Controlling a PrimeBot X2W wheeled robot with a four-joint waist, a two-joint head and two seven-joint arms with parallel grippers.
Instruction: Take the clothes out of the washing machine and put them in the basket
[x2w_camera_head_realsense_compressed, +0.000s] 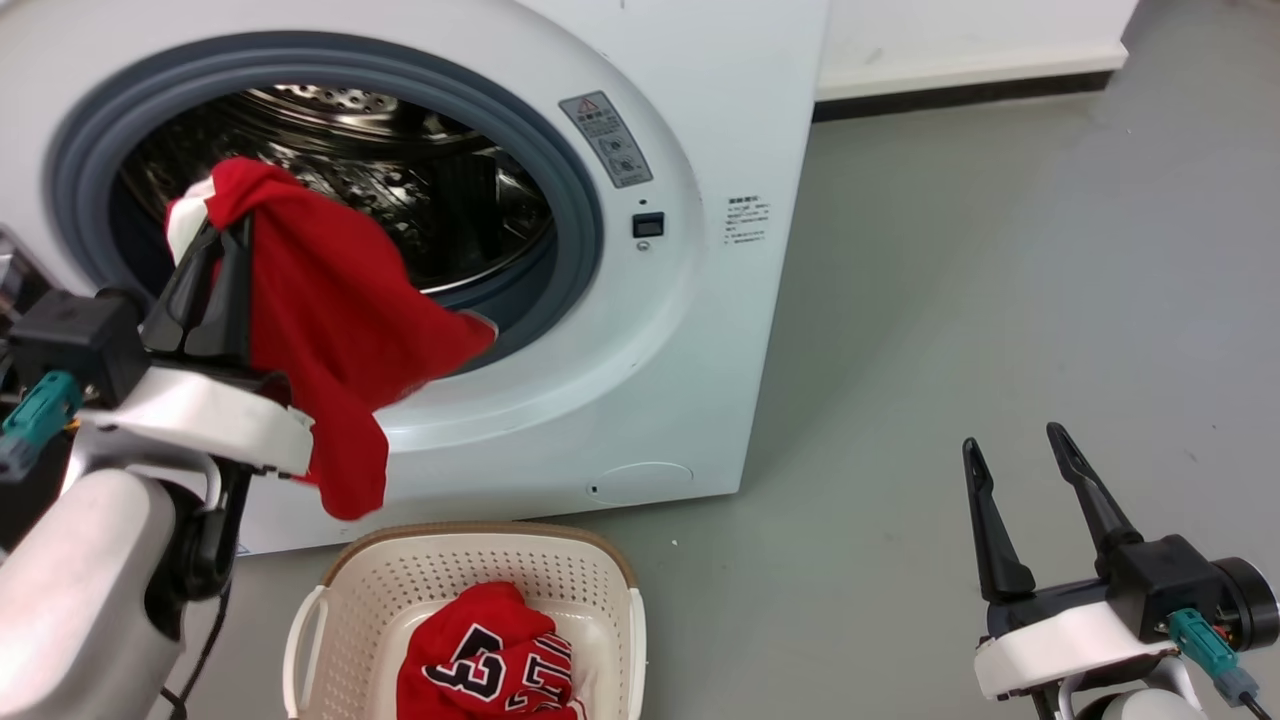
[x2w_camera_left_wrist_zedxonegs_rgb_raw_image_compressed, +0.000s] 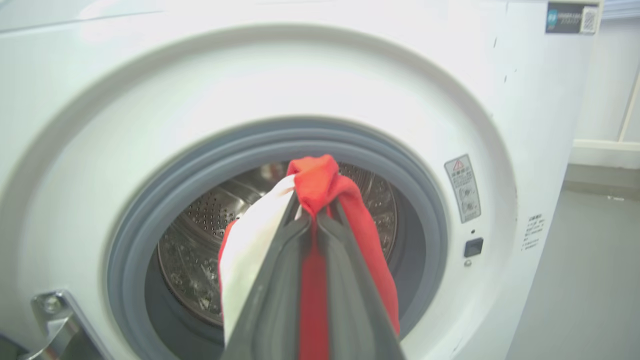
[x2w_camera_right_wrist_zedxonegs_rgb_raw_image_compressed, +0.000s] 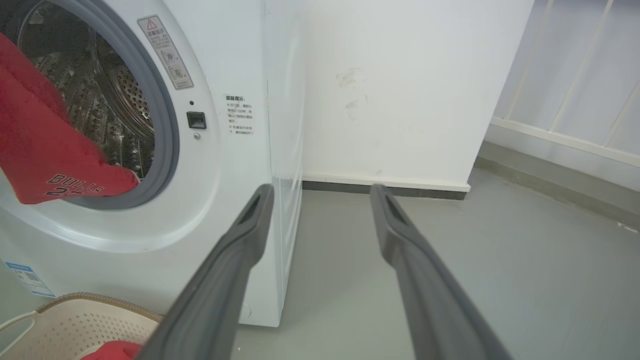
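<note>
Two jerseys: one red jersey (x2w_camera_head_realsense_compressed: 340, 330) held by my left arm, one numbered jersey (x2w_camera_head_realsense_compressed: 485, 660) already lying in the basket.
Left gripper (x2w_camera_head_realsense_compressed: 225, 235): centre left of the head view, fingers pinched tight on a bunched fold of red cloth with white trim. In the left wrist view the fabric is clamped between them.
Red jersey, position: hangs in front of the porthole. One corner drapes over the grey rim (x2w_camera_head_realsense_compressed: 585, 215) at the lower right of the opening, and the lowest tail dangles just above the basket's far edge.
Washing machine (x2w_camera_head_realsense_compressed: 700, 150): upper left of the head view. I can make out no other cloth in the drum (x2w_camera_head_realsense_compressed: 400, 180).
Basket (x2w_camera_head_realsense_compressed: 480, 530): bottom centre, on the floor (x2w_camera_head_realsense_compressed: 950, 300) just in front of the washer.
Right gripper (x2w_camera_head_realsense_compressed: 1012, 440): lower right, fingers spread wide, holding nothing, well apart from the work.
Step in hand: carrying the second jersey from drum to basket, as I judge it.
Next move calls for: drawing the trailing corner free of the rim, bringing the hand over the basket, lowering, then letting go.
</note>
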